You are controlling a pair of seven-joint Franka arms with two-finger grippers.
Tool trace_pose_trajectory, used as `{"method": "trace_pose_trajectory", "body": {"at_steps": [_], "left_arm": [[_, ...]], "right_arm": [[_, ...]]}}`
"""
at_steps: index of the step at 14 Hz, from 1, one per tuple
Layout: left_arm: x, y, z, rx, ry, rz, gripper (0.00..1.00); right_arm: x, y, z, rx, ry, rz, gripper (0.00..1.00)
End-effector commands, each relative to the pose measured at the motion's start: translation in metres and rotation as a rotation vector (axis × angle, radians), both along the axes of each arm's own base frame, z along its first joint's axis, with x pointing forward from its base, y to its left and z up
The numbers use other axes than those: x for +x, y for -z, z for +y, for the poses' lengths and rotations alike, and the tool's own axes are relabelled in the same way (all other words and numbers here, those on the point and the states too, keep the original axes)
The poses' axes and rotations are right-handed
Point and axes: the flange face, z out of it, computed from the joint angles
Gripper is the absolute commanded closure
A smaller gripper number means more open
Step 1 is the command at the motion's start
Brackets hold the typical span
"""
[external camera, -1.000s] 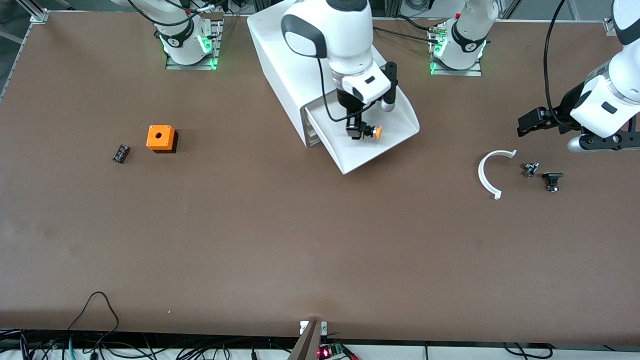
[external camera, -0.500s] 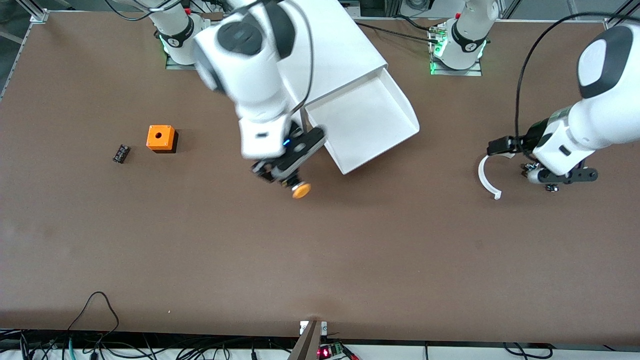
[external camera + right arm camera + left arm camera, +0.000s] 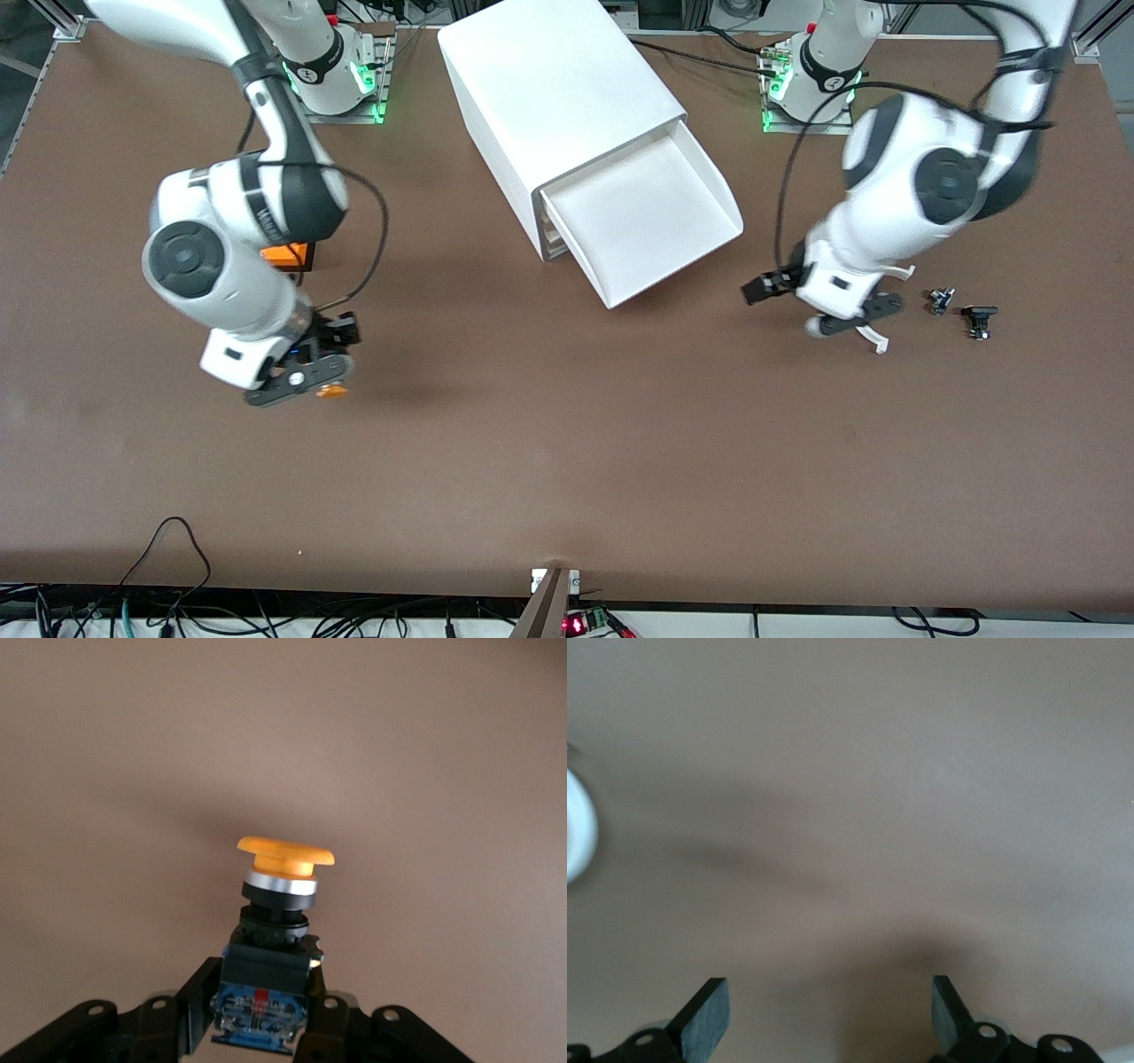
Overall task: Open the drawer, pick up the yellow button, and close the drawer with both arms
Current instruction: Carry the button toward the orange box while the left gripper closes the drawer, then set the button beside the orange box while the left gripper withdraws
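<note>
The top drawer (image 3: 640,221) stands pulled out of the white cabinet (image 3: 549,97), and its tray is empty. My right gripper (image 3: 314,386) is shut on the button (image 3: 333,390) and holds it high over bare table toward the right arm's end, just nearer the front camera than the orange cube. In the right wrist view the button (image 3: 275,904) stands in my right gripper (image 3: 264,1001), orange cap outward, its dark blue body between the fingers (image 3: 190,1001). My left gripper (image 3: 848,319) hangs over the white curved piece beside the drawer. In the left wrist view my left gripper (image 3: 824,1019) is open and empty.
The orange cube with a hole (image 3: 288,254) is mostly hidden by the right arm. A white curved piece (image 3: 875,338) lies partly under the left hand, with two small black parts (image 3: 941,299) (image 3: 978,319) beside it. A white blur (image 3: 576,833) shows at the left wrist view's edge.
The right arm carried the button out of the drawer over the table beside the orange cube. The left arm swung in toward the drawer, over the white curved piece.
</note>
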Motion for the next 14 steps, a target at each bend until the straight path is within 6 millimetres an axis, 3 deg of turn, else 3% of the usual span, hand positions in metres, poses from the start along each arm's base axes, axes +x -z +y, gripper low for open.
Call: {"method": "trace_pose_trajectory", "body": {"at_steps": [1,5,9,12,14], "left_arm": [[-0.041,0.019,-0.018,0.021,-0.038,-0.021,0.0],[-0.106,0.02,-0.076,-0.019,0.012,0.056,0.0],[-0.178,0.017,-0.135,0.001,0.168,0.068,0.0],[-0.202,0.015,-0.158,0.009,0.237,0.064,0.0],[-0.215,0.018,-0.165,0.029,0.271,0.097,0.0]], "right_arm": [[-0.021,0.03,-0.051,0.008,0.026,0.061,0.82],[-0.05,0.09,-0.121,0.003,0.072,0.074,0.82],[-0.074,0.145,-0.171,0.014,-0.109,-0.03,0.82],[-0.086,0.185,-0.181,0.016,-0.135,-0.043,0.81],[-0.095,0.208,-0.199,0.016,-0.118,-0.044,0.73]]}}
